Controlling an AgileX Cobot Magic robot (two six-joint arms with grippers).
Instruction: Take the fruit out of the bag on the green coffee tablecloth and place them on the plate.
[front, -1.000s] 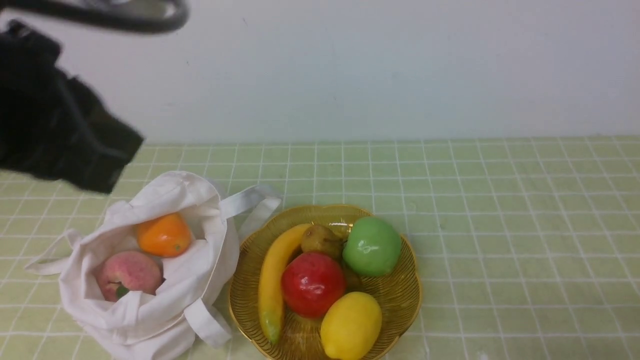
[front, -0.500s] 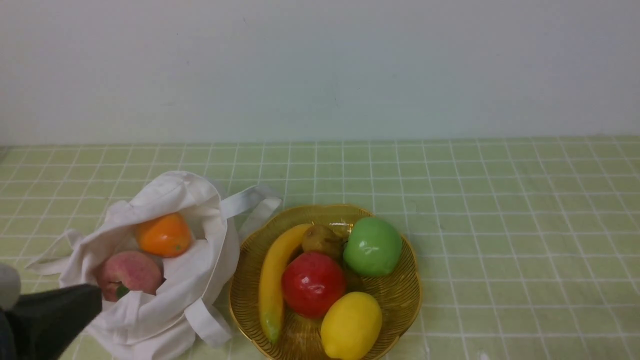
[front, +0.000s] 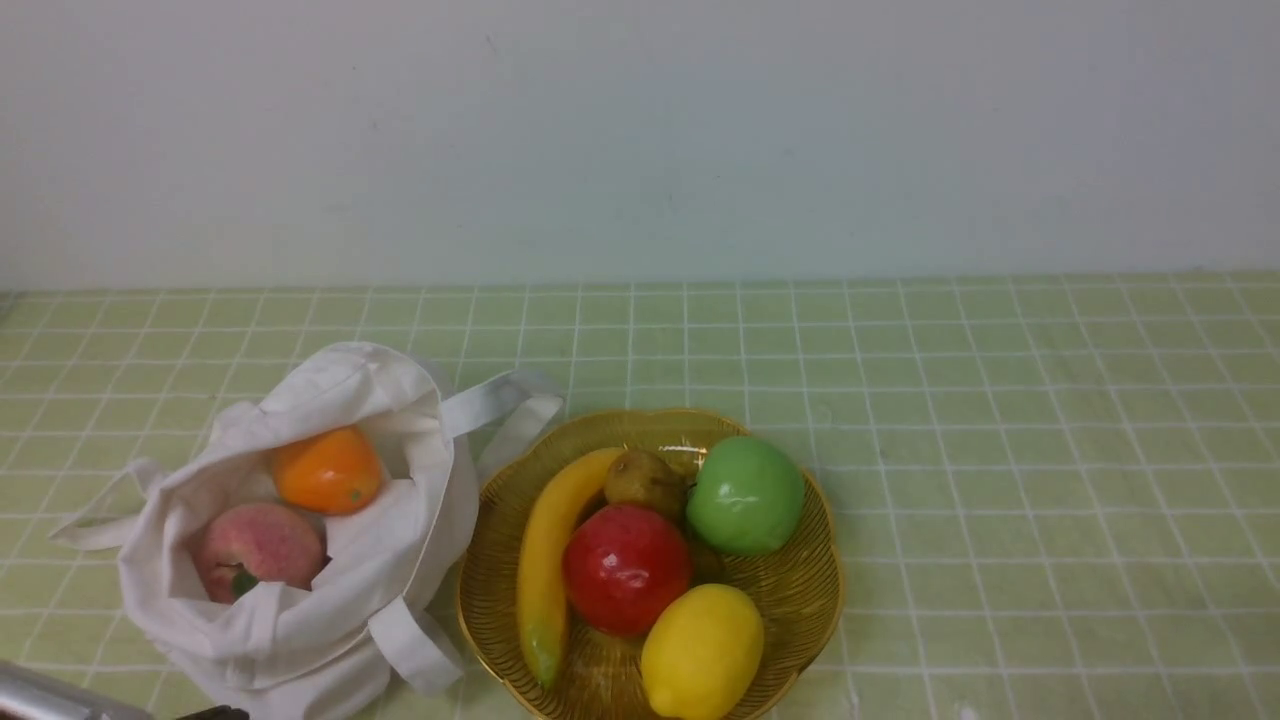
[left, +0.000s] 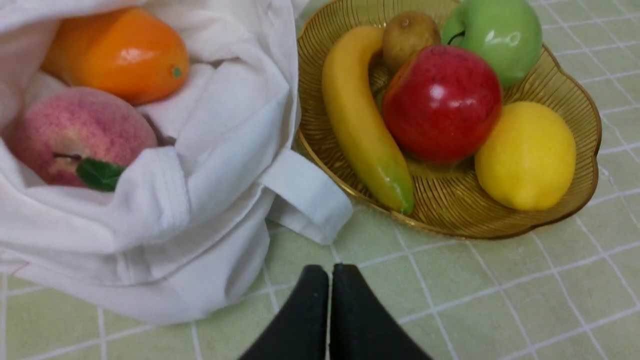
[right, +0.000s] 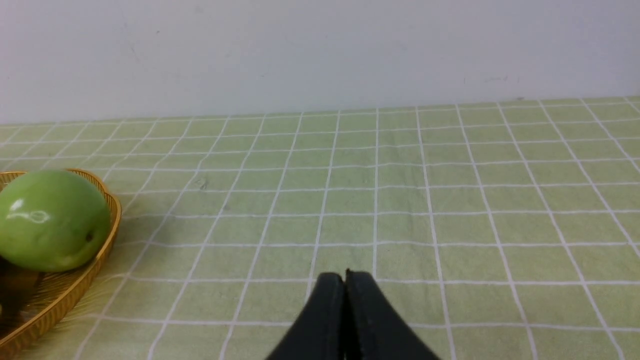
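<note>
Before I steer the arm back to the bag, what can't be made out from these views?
- Inside of the white cloth tote: front and left wrist views; its folds hide whatever may lie under the peach and orange fruit.
- Left arm: front view; mostly cut off by the bottom edge.
- Golden ribbed dish: right wrist view; cut off by the picture's edge.
- Underside of the red apple: every view; hidden by the apple itself.

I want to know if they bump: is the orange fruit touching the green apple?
Apart. The front view shows the orange fruit inside the bag and the green apple on the plate, with the banana between them.
</note>
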